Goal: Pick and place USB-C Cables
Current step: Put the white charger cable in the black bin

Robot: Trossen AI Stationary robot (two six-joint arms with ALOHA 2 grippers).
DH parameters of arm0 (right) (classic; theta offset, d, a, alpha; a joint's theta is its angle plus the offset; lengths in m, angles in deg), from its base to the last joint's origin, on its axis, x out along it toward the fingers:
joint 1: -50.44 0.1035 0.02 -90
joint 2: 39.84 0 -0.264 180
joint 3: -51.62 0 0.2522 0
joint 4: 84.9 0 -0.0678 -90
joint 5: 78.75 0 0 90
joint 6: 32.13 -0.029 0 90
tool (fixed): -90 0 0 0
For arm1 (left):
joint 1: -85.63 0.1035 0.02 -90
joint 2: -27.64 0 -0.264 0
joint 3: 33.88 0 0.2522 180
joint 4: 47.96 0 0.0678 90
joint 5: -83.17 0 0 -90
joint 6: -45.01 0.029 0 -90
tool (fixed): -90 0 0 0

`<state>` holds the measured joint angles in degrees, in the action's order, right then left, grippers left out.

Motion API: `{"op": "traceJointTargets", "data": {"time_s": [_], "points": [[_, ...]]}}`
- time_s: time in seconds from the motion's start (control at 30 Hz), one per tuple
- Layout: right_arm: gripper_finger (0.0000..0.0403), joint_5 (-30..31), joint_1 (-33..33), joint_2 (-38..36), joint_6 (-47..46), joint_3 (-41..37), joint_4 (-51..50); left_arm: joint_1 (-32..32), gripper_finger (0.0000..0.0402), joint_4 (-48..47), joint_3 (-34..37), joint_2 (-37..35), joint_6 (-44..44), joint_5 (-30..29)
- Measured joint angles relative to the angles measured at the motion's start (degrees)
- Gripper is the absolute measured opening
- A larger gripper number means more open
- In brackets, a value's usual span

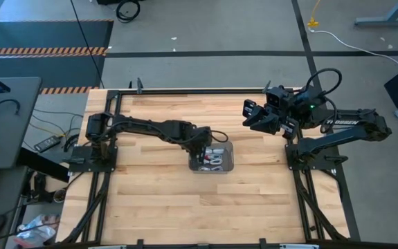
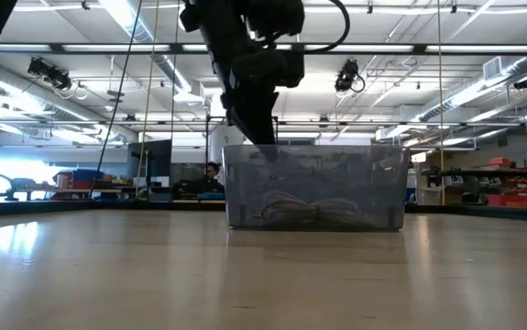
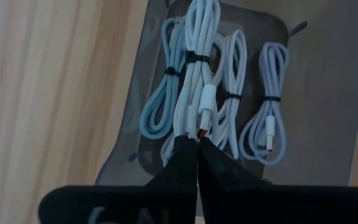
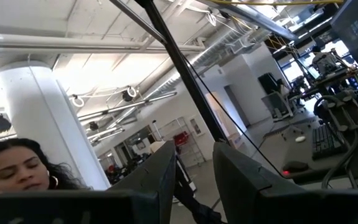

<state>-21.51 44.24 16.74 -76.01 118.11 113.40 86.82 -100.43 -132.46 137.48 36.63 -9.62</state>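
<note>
The left gripper [image 1: 203, 146] hangs over the left rim of the grey tray [image 1: 228, 166], which stands near the middle of the wooden worktop [image 1: 157, 200], and its two dark fingers [image 3: 213, 163] are pressed together on the end of one white USB-C cable bundle [image 3: 197, 81], the one with a red bit at its plug. In the left wrist view that held bundle runs straight out from the fingertips, hanging above the tray floor and lying along the line of the others. Below it, on the floor of the tray, rest more coiled bundles, each tied at its middle with a dark band: a pale blue one [image 3: 160, 102] on one side of the held cable, a white one [image 3: 233, 99] just beside it on the other side, and a light grey one [image 3: 267, 106] farthest out, apart from the rest, toward the tray's near wall. From the low view the tray shows as a translucent box with pale cable coils [image 2: 313, 213] lying on its bottom, and the left arm reaches down to its rim. The right gripper [image 1: 254, 116] is held up by the worktop's right rear corner, well apart from the tray, with its fingers [image 4: 157, 180] standing apart and nothing between them; a person shows in the room behind it.
</note>
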Motion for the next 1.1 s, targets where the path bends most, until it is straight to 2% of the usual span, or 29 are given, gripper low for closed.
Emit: {"op": "traceJointTargets", "data": {"time_s": [0.27, 0.47, 0.77, 1.1], "points": [[0.0113, -0.15, 0.00, 0.00, 0.11, 0.00, 0.01, -0.13, 0.0000, 0.33, 0.00, 0.11, 0.04, 0.02], [0.0113, -0.50, 0.00, 0.02, 0.11, 0.00, 0.05, -0.42, 0.0000, 0.30, -0.02, 3.16, 0.75, 2.85], [0.0114, -0.89, 0.00, 0.02, 0.11, 0.02, 0.10, -1.13, 0.0001, 0.72, -0.02, 4.94, 1.69, 2.54], [0.0114, -1.09, 0.00, 0.02, 0.03, 0.02, 0.02, -1.03, 0.0073, -2.20, -0.86, 3.95, 2.64, 2.43]]}}
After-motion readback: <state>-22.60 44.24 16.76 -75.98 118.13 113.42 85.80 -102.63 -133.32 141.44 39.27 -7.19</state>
